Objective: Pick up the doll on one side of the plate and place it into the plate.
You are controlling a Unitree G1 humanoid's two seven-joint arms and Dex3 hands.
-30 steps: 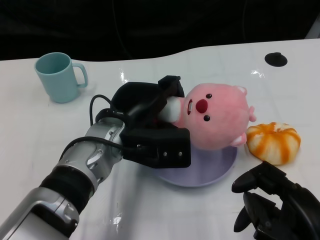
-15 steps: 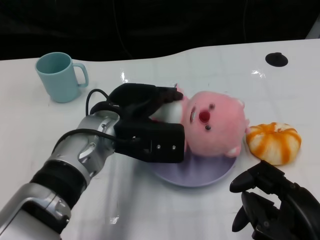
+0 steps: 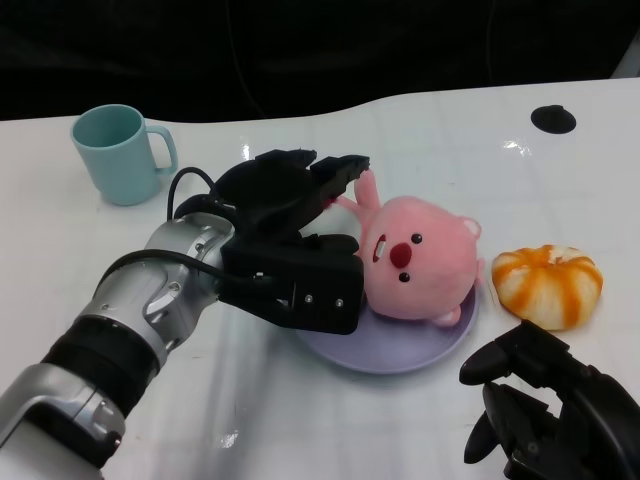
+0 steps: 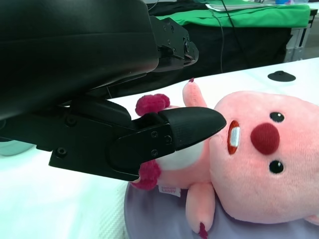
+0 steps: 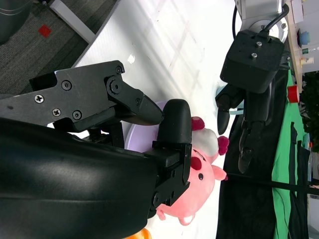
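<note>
doll lying in the plate, my left hand spread beside it.

i see my left hand [image 3: 300, 235] reaching in across the desk [image 3: 420, 140], fingers apart around the doll's body and holding nothing; the doll [image 3: 415, 262] lies face up in the plate [image 3: 400, 350]. my right hand [image 3: 550, 410] rests low near the desk edge, fingers loosely apart, partly cut off. the left palm hides the plate's near-left rim and the doll's lower body.

You are seeing the pink doll [image 3: 415, 262] lying on the purple plate [image 3: 400, 350], your left hand [image 3: 290, 235] spreading open beside it, right hand [image 3: 545, 410] idling low.
</note>
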